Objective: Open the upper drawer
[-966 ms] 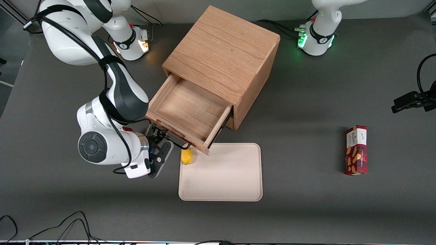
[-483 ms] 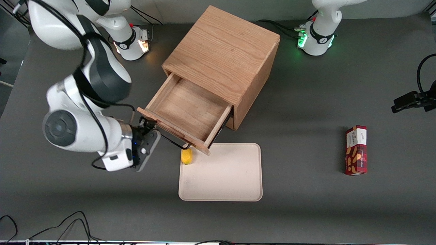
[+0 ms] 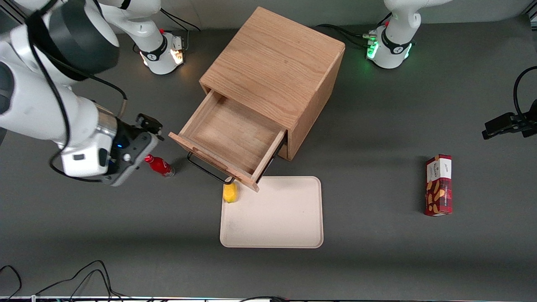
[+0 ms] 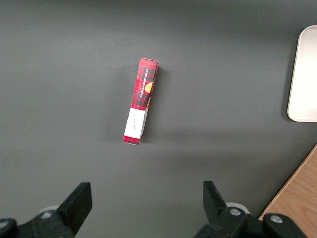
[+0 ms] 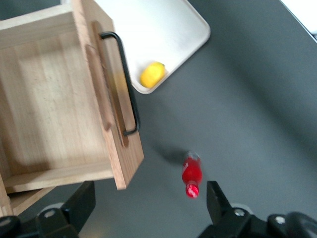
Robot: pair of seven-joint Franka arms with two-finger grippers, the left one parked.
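A: Where is the upper drawer [image 3: 232, 144]?

B: Pulled well out of the cabinet [image 3: 277, 71], its tray bare, the black handle [image 3: 208, 170] free and nearest the front camera.

A: And the end effector [image 5: 148, 208]?

B: Fingers apart, gripping nothing, hanging toward the working arm's end of the counter [image 3: 377, 235], near a red bottle [image 3: 159, 165]. I judge the opening done.

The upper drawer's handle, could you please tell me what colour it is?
Black; the handle shows best in the right wrist view.
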